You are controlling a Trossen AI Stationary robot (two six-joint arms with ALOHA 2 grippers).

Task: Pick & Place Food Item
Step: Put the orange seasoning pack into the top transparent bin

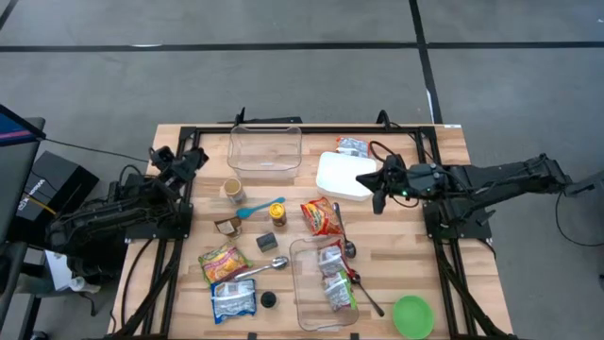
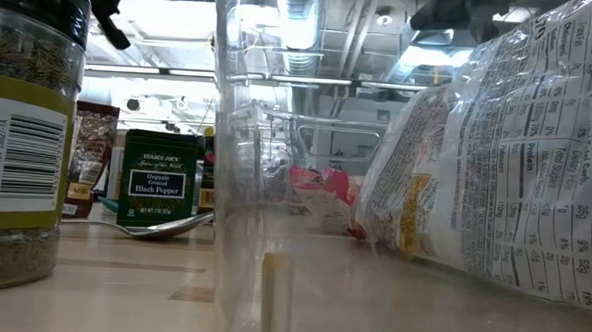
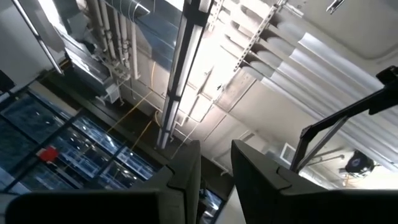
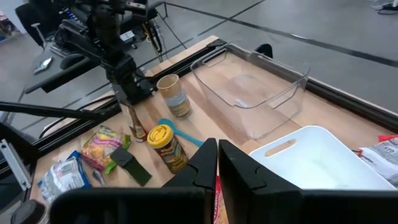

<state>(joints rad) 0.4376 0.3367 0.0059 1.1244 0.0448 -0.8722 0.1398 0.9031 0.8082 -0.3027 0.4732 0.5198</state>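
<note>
While the red noodle packet (image 1: 322, 216) lies flat on the table's middle, just beside the white container (image 1: 342, 177) and above the clear bin (image 1: 322, 282), the right gripper (image 1: 379, 192) hovers near it, fingers pressed together and empty. The left gripper (image 3: 216, 167) is held up above the table's left edge, pointing at the ceiling, fingers slightly apart, holding nothing.

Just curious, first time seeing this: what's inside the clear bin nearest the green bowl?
The clear bin holds silvery food packets, one with a green edge. Anything beneath those packets is covered.
</note>
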